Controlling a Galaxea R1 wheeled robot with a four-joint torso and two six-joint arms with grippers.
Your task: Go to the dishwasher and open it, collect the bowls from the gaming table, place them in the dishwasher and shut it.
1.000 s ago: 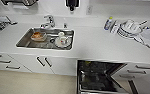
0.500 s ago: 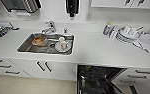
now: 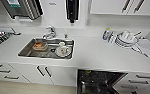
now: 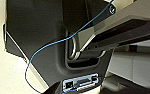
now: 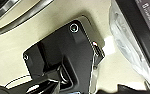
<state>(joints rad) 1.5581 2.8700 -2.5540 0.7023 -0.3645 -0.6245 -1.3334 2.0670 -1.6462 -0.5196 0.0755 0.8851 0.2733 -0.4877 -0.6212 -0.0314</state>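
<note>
Stainless sink at ten o'clock; dishwasher open at six o'clock, racks visible. Gripper states cannot be determined.

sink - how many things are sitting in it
3 that I can make out in the sink: an orange-brown dish toward its left, a white plate toward its right, a small white cup just behind the plate. More may be hidden.
</note>
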